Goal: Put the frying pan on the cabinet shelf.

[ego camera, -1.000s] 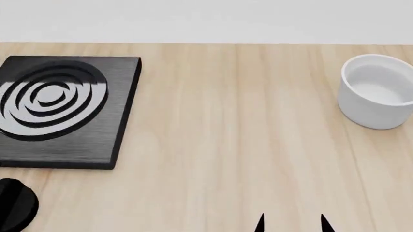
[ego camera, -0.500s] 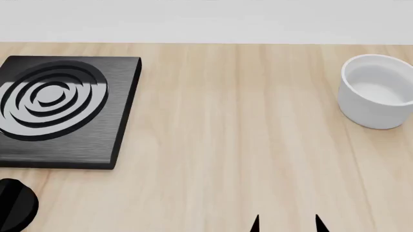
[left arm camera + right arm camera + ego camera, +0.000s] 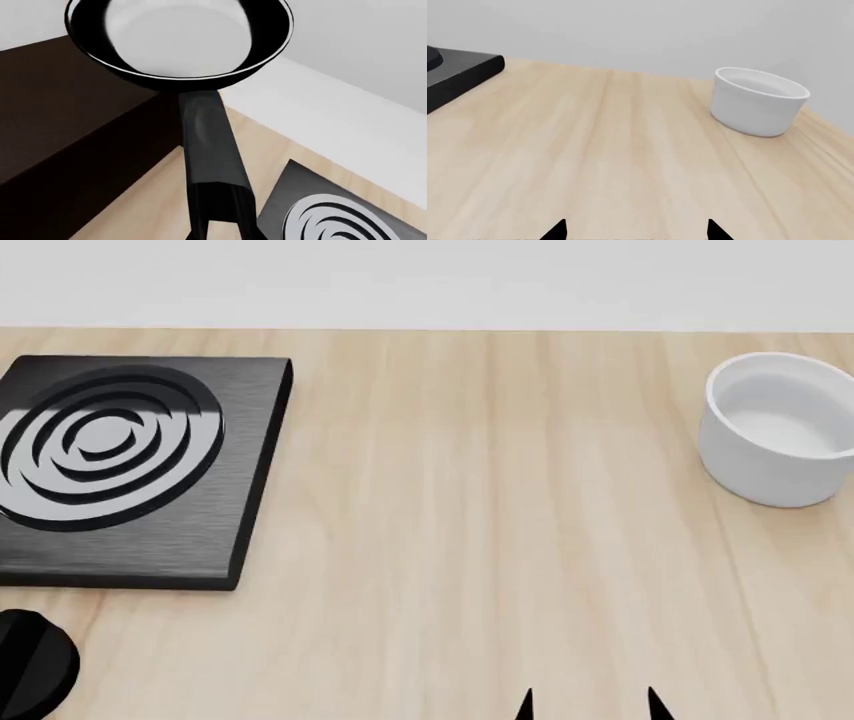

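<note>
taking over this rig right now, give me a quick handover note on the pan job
Left hand: shut on the frying pan's handle; it holds the frying pan in the air above a dark brown cabinet surface, seen only in the left wrist view.
Right hand: open and empty, low over the wooden table, with the white bowl ahead of it to its right.
The stove plate is bare.
Done: the pan is off the stove plate and carried to the cabinet.
Left: set the pan on the shelf and release; I cannot tell whether it touches anything yet.
</note>
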You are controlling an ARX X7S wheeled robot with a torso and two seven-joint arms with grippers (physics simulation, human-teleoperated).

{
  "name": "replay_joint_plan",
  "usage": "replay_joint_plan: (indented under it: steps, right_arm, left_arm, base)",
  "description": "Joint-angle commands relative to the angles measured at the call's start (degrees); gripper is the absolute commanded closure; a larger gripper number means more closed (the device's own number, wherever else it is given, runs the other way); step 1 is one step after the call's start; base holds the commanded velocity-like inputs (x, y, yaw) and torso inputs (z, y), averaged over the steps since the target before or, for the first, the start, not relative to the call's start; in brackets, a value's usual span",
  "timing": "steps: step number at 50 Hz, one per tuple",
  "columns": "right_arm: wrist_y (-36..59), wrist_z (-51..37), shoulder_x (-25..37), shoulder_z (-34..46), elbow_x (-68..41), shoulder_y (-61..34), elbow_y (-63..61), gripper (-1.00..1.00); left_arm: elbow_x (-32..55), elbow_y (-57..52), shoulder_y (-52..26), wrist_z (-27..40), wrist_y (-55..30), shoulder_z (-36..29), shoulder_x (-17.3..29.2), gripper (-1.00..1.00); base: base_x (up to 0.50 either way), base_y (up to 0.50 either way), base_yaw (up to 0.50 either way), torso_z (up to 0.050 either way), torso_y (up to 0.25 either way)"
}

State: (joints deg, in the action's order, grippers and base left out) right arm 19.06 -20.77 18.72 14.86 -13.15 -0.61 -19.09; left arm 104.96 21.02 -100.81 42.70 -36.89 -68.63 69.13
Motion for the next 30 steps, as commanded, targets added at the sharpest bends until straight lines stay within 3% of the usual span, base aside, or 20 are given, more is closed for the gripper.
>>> replay_joint_plan:
  steps: [1, 12, 30]
  right_arm:
    - [-0.5, 1.2, -1.0, -1.0, 0.7, -0.3, 1.2, -1.0]
    - [-0.7, 1.1, -1.0, -0.6, 1.0, -1.2, 2.2, -1.0]
    - [1.0, 0.0, -0.5, 0.3, 1.5, -1.1, 0.5, -1.0]
  left_arm:
    - [-5.9, 11.4, -8.6, 3.9, 0.1, 3.2, -4.9, 1.0]
    - [-9.7, 20.8, -12.8, 1.2, -3.6, 1.3, -7.9, 1.0]
    - [-4.4, 18.5, -1.9, 2.3, 2.9, 3.3, -3.7, 1.0]
  base:
    - [0.0, 0.0, 0.0, 0.0, 0.01]
    - [0.0, 0.0, 0.0, 0.001, 0.002]
    - [0.0, 0.0, 0.0, 0.0, 0.002]
